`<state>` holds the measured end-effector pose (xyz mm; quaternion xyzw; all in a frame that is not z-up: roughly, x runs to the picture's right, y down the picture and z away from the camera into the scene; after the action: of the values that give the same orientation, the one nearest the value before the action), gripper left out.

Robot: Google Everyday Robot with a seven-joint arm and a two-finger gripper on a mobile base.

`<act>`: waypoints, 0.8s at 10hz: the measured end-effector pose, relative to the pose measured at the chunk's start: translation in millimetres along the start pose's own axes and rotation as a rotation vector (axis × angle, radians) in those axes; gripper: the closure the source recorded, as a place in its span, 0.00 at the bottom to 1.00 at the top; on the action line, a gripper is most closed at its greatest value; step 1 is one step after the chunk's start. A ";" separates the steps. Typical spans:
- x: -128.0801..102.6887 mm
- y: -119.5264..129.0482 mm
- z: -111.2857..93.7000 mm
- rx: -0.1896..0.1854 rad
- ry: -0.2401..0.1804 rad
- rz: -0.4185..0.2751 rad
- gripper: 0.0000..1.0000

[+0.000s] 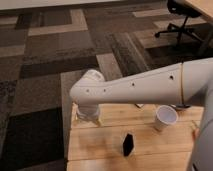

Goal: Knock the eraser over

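The eraser point(128, 144), a small black block, stands upright on the wooden table point(100, 150) near its middle front. My white arm reaches in from the right and crosses above the table's far edge. The gripper point(91, 118) hangs below the wrist at the table's back left corner, to the left of the eraser and a clear gap away from it. It holds nothing that I can see.
A white paper cup point(165, 118) stands upright right of the eraser, at the back right. A sliver of a flat white pad point(140, 106) shows under the arm. Patterned carpet surrounds the table. An office chair point(182, 15) stands far back right.
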<state>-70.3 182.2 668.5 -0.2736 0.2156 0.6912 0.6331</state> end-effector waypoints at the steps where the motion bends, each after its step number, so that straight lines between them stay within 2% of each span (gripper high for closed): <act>1: 5.6 -12.4 2.0 0.003 0.002 0.021 0.35; 5: 20.6 -62.5 -2.1 0.016 -0.005 0.105 0.35; 8: 37.7 -96.0 -3.3 0.005 -0.001 0.187 0.35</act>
<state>23.5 218.8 646.0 -0.2504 0.2414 0.7469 0.5667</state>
